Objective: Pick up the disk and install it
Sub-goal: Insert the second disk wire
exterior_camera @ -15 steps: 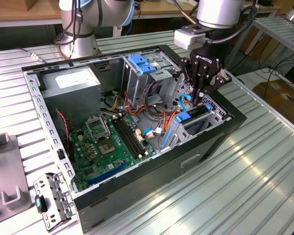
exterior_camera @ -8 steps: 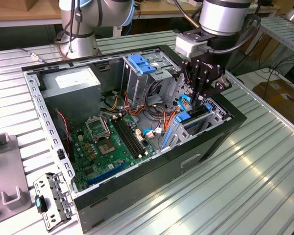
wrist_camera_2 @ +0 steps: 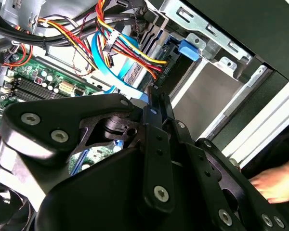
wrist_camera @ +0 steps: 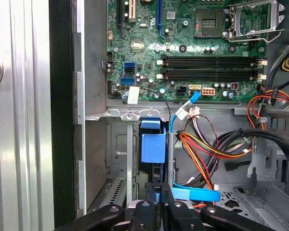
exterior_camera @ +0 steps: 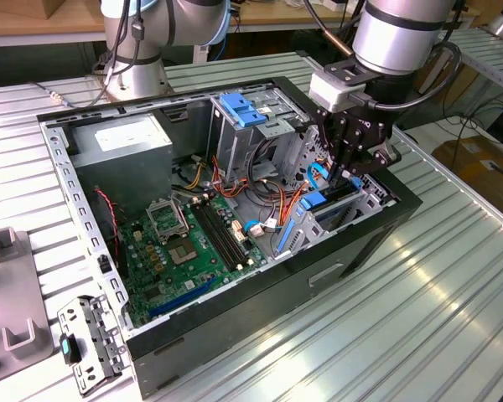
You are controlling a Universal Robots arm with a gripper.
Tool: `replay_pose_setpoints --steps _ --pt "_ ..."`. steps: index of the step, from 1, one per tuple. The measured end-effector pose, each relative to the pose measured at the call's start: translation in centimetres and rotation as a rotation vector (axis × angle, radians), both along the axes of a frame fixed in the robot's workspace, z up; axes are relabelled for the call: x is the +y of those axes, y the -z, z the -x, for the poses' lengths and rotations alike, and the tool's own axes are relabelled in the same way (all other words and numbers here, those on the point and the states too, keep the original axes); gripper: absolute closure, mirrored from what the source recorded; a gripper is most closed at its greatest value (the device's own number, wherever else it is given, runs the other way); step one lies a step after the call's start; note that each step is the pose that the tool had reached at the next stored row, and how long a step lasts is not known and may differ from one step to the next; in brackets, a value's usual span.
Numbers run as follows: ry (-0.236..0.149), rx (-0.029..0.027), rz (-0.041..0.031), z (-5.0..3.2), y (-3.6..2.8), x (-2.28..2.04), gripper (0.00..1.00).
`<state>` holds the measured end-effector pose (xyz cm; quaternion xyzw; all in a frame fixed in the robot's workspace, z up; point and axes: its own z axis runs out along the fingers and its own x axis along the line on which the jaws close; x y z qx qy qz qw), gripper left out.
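Exterior view, fingers (exterior_camera: 350,177) directly above disk (exterior_camera: 331,205), drive bay (exterior_camera: 370,198)

Cables (exterior_camera: 272,197) crowd the drive bay (exterior_camera: 339,209) (motherboard (exterior_camera: 193,243) side open)

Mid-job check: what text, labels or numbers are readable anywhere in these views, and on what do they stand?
No text can be read in any view.
The white sticker on the power-supply box: print too small.
The white tag at the motherboard edge: blurred.
The cable tag on the blue cable: too small.
The motherboard markings: too small.
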<state>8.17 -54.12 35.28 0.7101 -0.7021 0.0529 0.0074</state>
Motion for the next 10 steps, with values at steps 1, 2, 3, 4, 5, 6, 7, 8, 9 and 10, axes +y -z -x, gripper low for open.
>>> replay_pose_setpoints --steps 1,2,3,4,5,6,7,8,9,10 --pt "0.000 0.0000 0.0000 0.00 0.00 0.00 0.84" --pt "0.000 0.0000 0.0000 0.00 0.01 0.00 0.84" --pt "0.000 0.0000 0.0000 0.00 0.01 0.00 0.84" --pt "0.000 0.0000 0.0000 0.00 0.01 0.00 0.84" --pt "0.000 0.0000 0.0000 0.00 0.01 0.00 0.84" --pt "0.000 0.0000 0.0000 0.00 0.01 0.00 0.84" --pt "0.000 0.0000 0.0000 0.00 0.01 0.00 0.84" --pt "0.000 0.0000 0.0000 0.00 0.01 0.00 0.84" --pt "0.000 0.0000 0.0000 0.00 0.01 0.00 0.84" --pt "0.000 0.0000 0.0000 0.00 0.02 0.00 0.84"
